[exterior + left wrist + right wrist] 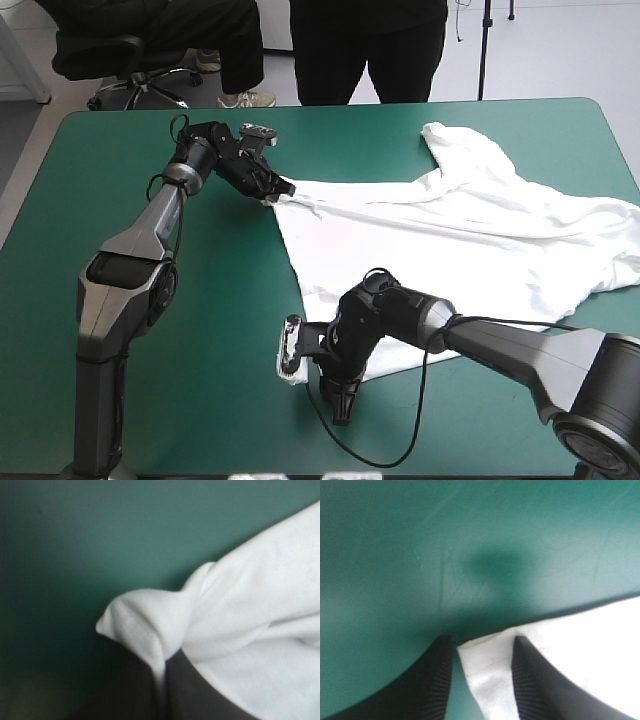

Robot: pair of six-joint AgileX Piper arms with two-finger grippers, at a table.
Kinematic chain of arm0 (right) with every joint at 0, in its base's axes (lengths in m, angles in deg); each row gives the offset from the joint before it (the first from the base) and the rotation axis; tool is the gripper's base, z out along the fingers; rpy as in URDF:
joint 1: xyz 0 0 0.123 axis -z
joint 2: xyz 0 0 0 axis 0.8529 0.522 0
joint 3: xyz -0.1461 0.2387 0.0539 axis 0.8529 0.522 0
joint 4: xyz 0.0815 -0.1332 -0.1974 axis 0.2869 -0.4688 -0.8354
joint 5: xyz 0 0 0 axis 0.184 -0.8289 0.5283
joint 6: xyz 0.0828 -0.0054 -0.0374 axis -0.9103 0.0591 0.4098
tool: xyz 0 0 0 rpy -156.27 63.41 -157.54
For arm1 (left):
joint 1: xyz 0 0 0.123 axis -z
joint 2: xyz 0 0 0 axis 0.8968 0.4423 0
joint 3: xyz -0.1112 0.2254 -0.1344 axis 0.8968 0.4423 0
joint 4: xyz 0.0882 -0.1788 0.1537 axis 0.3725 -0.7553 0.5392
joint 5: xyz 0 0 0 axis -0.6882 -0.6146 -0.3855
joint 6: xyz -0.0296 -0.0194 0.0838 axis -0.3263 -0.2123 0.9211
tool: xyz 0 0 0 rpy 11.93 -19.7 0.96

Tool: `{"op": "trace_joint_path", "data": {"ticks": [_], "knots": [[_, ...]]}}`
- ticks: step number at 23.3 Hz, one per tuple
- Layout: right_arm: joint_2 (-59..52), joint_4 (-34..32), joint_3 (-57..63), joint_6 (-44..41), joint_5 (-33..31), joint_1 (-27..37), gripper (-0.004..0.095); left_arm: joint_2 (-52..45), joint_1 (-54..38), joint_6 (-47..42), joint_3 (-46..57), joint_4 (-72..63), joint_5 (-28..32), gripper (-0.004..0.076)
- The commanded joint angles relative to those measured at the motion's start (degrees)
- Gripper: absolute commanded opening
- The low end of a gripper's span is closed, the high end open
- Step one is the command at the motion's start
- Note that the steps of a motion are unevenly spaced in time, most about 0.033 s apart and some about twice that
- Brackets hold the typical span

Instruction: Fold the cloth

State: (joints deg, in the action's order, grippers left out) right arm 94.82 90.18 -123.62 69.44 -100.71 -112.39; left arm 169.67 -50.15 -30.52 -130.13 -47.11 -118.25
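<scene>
One white T-shirt [470, 230] lies on the teal-green surface [200, 400]; of two claws, the left claw [275, 190] pinches one corner, the right claw [481, 642] gapes astride another.

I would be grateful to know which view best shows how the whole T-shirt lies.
The high view: the whole T-shirt lies spread over the table's right half. The left wrist view shows only a bunched corner pinched in the left claw; the right wrist view only a corner between the right claw's open fingers.
</scene>
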Motion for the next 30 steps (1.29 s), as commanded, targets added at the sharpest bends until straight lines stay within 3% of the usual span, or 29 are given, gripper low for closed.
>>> {"op": "trace_joint_path", "data": {"ticks": [1, 6, 13, 15, 17, 23, 30], "knots": [[-0.07, 0.00, -0.68, -1.97, -0.39, 0.02, 0.0167, -3.41, 0.13, -0.12, -1.06, -2.03, 0.04, -0.0017], [1.59, -0.68, 0.18, -3.60, -0.06, 0.02, -0.0016, -3.41, 0.13, -0.12, -1.06, -2.03, -0.07, -0.0017], [1.90, -1.70, 0.81, -6.18, 1.02, 0.02, -0.0017, -3.41, 0.13, -0.12, -1.06, -3.17, -0.81, -0.0017], [0.12, -5.17, -0.57, -9.27, 0.83, 0.02, -0.0017, -3.90, 0.13, -0.37, -1.47, -3.55, -2.23, -0.0017], [-2.54, -10.66, -3.10, -13.38, -1.14, 0.02, -0.0017, -5.56, 0.13, -1.04, -1.97, -3.55, -2.98, -0.0017], [-15.27, -29.92, -15.32, -29.99, -16.46, 0.94, -0.0018, -18.84, -1.11, -2.00, -1.97, -2.38, -4.72, -0.0017], [-27.44, -30.98, -32.91, -36.33, -21.70, 10.68, -0.0018, -38.44, -1.36, -2.08, -2.13, -3.12, 0.30, -0.0017]]}}
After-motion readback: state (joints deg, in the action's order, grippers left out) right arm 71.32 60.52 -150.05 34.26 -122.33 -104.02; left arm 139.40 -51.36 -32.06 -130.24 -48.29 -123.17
